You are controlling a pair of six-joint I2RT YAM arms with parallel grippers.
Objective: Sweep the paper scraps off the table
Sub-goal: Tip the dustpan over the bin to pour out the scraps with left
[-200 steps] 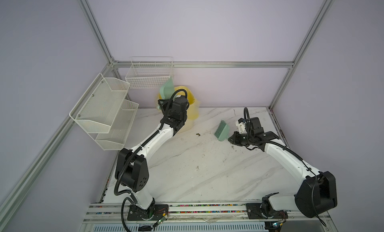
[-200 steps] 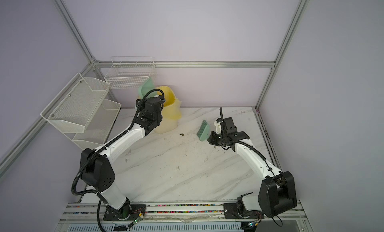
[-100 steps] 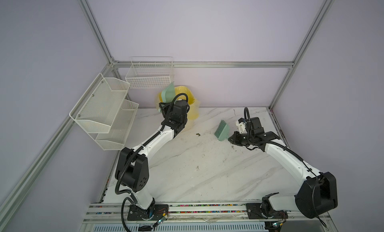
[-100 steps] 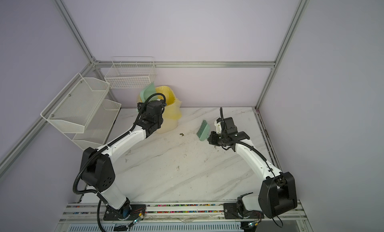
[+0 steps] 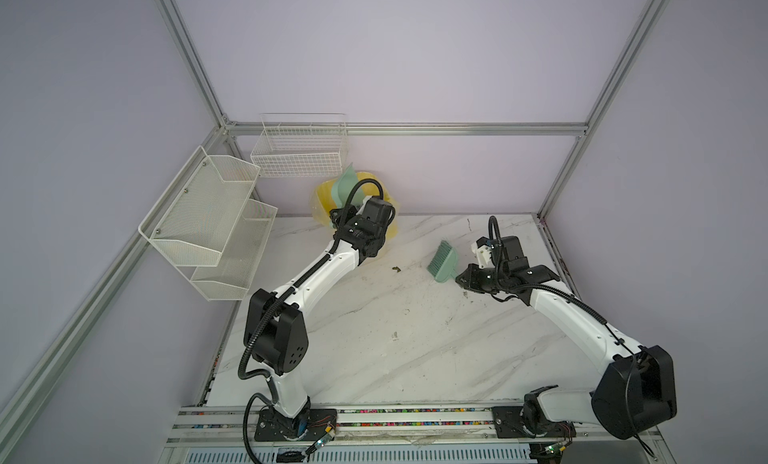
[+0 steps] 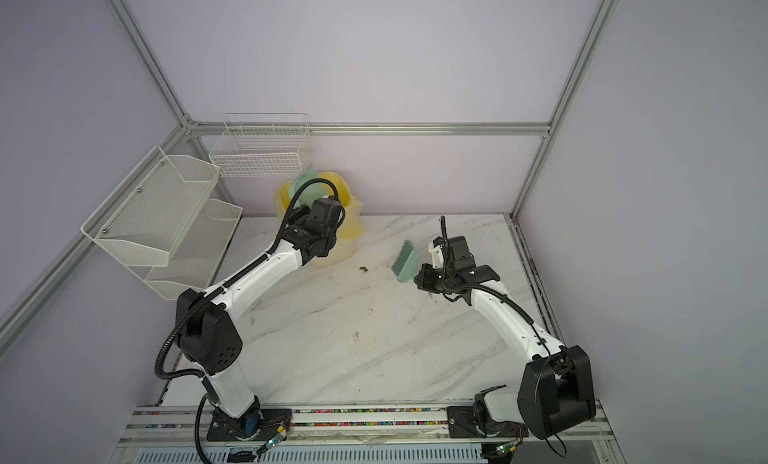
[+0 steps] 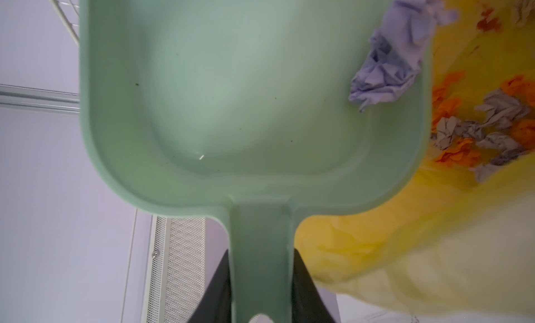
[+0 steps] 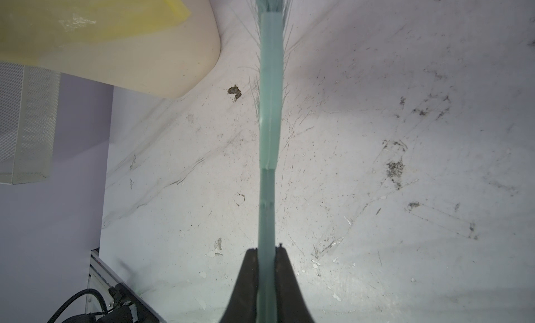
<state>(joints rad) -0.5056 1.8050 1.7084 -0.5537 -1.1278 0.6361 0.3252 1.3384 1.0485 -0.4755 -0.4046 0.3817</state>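
Note:
In the left wrist view my left gripper [image 7: 262, 260] is shut on the handle of the mint-green dustpan [image 7: 254, 90]. One lavender paper scrap [image 7: 396, 46] lies at the pan's edge, and several orange and lavender paper scraps [image 7: 477, 127] lie below in the yellow-lined bin [image 7: 376, 220]. In both top views the dustpan [image 5: 347, 183] [image 6: 303, 183] is tipped over the bin [image 5: 322, 200] at the back of the table [image 5: 415, 337]. My right gripper [image 8: 267, 252] is shut on the handle of the green brush [image 8: 270, 104], held over the table at the right [image 5: 442, 262] [image 6: 406, 262].
A small dark speck [image 5: 395, 268] [image 8: 235, 92] lies on the marble between the bin and the brush. A wire basket [image 5: 301, 150] hangs on the back wall and two mesh shelves [image 5: 208, 221] hang on the left wall. Aluminium rails [image 5: 374, 420] run along the table's front edge.
My left wrist has shifted slightly right and lower over the bin, carrying the dustpan with it. The right arm and the brush have not moved.

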